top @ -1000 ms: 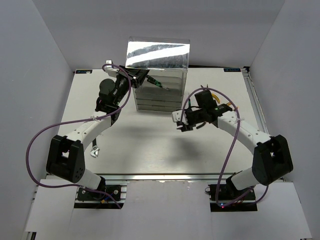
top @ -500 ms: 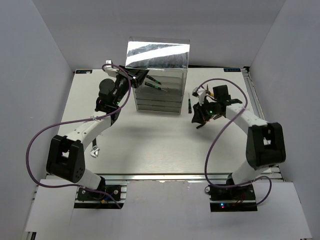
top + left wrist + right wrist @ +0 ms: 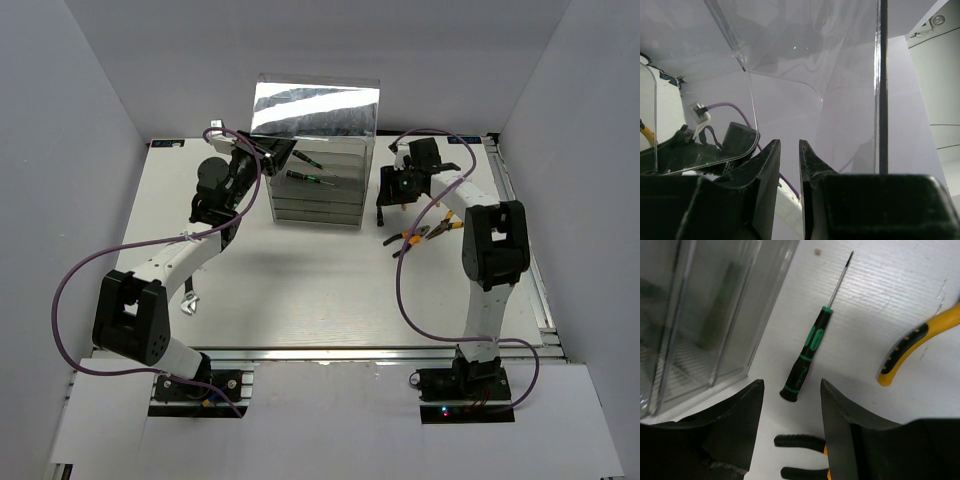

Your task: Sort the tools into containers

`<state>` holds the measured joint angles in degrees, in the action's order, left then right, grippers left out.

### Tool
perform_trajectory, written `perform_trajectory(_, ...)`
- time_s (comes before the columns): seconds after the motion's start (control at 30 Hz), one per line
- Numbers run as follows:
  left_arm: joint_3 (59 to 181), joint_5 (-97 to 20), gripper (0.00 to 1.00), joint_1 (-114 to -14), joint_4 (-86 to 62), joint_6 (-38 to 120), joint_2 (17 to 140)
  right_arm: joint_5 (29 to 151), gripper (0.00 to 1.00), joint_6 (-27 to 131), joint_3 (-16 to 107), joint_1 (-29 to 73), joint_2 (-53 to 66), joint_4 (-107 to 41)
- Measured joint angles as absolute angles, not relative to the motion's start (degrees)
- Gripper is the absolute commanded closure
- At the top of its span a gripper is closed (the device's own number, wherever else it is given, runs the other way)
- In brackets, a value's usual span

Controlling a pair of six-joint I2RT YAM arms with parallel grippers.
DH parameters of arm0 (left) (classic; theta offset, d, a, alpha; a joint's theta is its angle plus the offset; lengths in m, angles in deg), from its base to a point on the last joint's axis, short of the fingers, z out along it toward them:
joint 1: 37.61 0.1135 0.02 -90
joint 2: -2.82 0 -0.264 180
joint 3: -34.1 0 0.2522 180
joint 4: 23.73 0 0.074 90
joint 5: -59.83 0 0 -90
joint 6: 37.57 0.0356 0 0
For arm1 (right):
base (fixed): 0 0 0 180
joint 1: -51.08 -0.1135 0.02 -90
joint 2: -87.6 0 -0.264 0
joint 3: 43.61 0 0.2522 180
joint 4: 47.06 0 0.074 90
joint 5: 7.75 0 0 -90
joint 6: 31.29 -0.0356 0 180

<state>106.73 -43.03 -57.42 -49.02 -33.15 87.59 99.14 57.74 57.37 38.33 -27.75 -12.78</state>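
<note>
White arm links point(image 3: 170, 260), blk joints point(image 3: 130, 318), purple cables point(image 3: 57, 305).

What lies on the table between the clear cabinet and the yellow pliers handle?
A green-and-black screwdriver, touching neither the cabinet nor the pliers handle; the right wrist view shows it.

Tools and drawers around our two grippers

Directly below our right gripper point(image 3: 790, 386) a screwdriver point(image 3: 812, 347) lies on the table point(image 3: 880, 295), with the cabinet point(image 3: 705, 315) just to its left and the pliers point(image 3: 917, 342) near on its right. Two more screwdrivers point(image 3: 308, 177) lie inside the cabinet, just right of our left gripper point(image 3: 283, 152). The wrench point(image 3: 190, 300) lies well in front of it.
</note>
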Motion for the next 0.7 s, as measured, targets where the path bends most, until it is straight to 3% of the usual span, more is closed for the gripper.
perform_trajectory(0.27,106.73,-43.03,0.67,-57.42,-49.02,-33.15,87.59,94.94,0.52,55.81,62.31,37.63,-34.2,-12.54)
perform_trajectory(0.7,106.73,-42.9,0.67,-57.42,-49.02,-33.17,87.59,87.2,0.62,55.66,59.47,32.67,-35.23,-15.1)
